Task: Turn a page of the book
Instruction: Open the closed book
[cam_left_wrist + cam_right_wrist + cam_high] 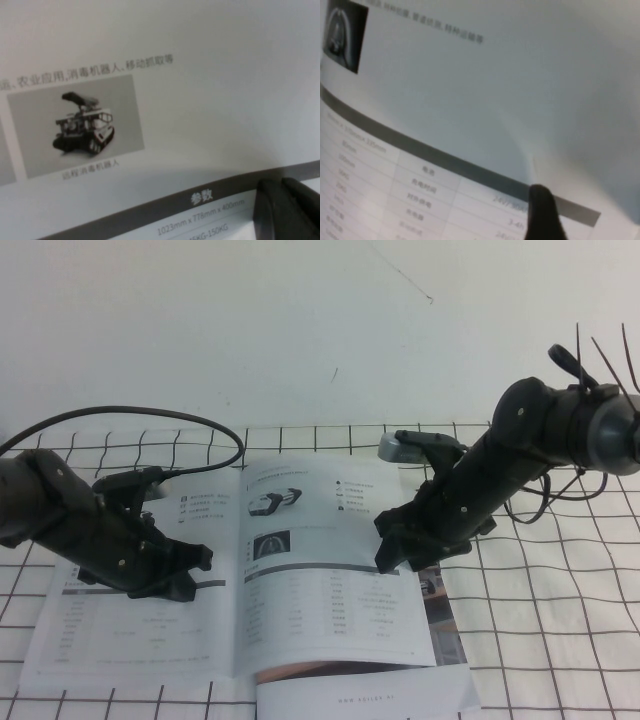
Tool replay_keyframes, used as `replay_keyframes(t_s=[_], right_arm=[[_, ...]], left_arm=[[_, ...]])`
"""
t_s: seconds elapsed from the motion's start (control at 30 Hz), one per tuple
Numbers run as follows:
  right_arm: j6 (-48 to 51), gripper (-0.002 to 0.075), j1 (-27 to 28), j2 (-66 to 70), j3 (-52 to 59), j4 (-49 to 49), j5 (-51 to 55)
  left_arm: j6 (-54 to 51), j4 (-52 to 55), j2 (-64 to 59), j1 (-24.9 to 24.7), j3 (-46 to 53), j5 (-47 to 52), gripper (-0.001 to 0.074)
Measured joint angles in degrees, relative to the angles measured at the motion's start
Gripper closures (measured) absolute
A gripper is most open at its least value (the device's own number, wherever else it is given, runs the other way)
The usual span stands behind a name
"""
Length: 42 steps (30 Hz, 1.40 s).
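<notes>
the thin glossy white-paged book [240, 570] lies open and flat on the worktop [560, 620], a white surface ruled with a black grid, near its front edge and about midway between the left and right edges. its right-hand page [330, 570], a thin white leaf printed with a dark device photo, small pictures and a grey-headed table, lies under the right hand [395, 555], which hangs low over that page's outer edge at the end of a black arm slanting down from the right side. in the right wrist view one dark fingertip [542, 210] rests at the grey table header; the fingers stand spread wide and pinch nothing that can be seen. the left hand [165, 575] sits low over the book's left-hand leaf, its dark fingertip [287, 210] just above the printed grey bar; whether its fingers are spread or pressed together i cannot tell. a plain white sheet [370, 695] with a brownish strip pokes out from under the book at the front edge.
</notes>
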<state>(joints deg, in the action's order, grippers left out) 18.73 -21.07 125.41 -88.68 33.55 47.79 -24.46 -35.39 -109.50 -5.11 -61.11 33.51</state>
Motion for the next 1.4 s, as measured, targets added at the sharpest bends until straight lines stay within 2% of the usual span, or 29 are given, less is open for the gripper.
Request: replay_keyframes(t_s=[0.17,0.47,0.77,0.93,1.1,1.4], right_arm=[[5.5,0.0329,0.0,0.6,-0.1,6.4,0.2],[9.1,0.0337,-0.1,1.2,-3.6,17.5,1.0],[10.3,0.0339,-0.3,1.2,-6.1,19.3,2.4],[10.4,0.0339,-0.3,1.2,-6.1,14.5,6.1],[9.5,0.0339,-0.3,1.2,-6.1,4.3,12.0],[-2.2,0.0339,-0.3,1.2,-6.1,-12.5,11.1]], left_arm=[[-0.5,-1.4,-0.4,0.0,0.0,0.1,0.0738],[-1.4,-2.1,-0.4,0.0,0.0,0.1,0.0738],[-1.4,-2.4,-0.4,0.0,0.0,0.1,0.0737],[-1.4,-2.5,-0.4,0.0,0.0,0.0,0.0737],[-1.4,-3.3,-0.4,0.0,0.0,-0.1,0.0737],[-3.0,-3.9,-0.4,0.0,0.0,0.3,0.0737]])
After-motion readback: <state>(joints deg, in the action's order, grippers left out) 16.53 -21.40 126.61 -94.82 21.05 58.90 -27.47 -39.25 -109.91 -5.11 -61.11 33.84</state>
